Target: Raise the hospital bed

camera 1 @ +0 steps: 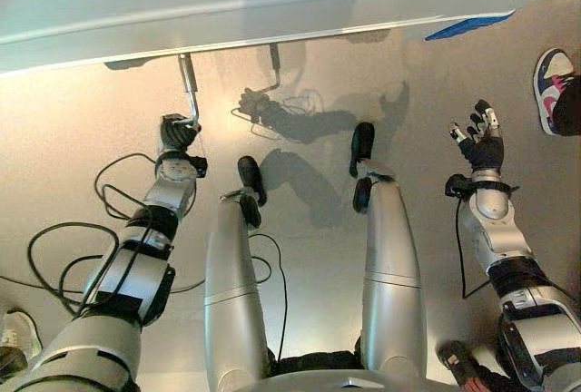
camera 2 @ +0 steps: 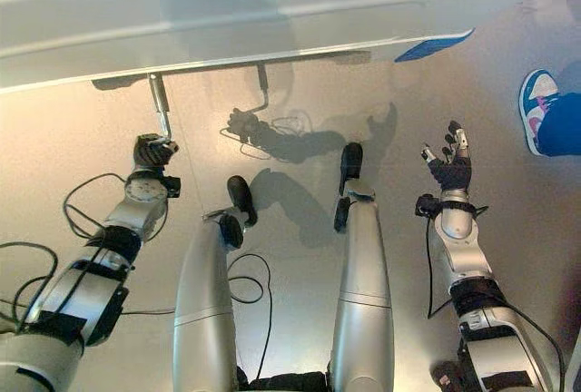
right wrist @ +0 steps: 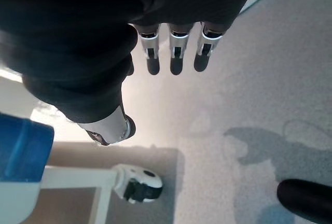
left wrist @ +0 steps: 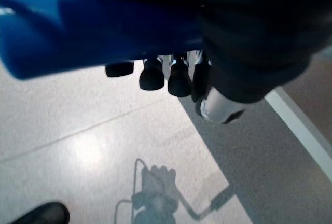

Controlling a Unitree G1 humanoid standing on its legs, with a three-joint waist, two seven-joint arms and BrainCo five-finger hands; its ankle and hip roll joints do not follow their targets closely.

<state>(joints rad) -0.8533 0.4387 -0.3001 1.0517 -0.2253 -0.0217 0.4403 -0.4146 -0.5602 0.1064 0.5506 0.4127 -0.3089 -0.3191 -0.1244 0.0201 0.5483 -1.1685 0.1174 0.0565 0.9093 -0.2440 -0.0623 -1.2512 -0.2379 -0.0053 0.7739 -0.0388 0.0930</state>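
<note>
Left hand (camera 1: 179, 132) curled round bed crank handle (camera 1: 189, 88); right hand (camera 1: 481, 142) raised, fingers spread; no legible print.

The floor (camera 1: 73, 129) was a smooth, pale, glossy surface running beneath the hospital bed (camera 1: 227, 2), whose long edge lay just beyond the left hand's fingers (camera 1: 179, 129). A caster wheel (right wrist: 138, 183) of the bed rested on the floor near the right hand's fingers (right wrist: 175, 58).
</note>
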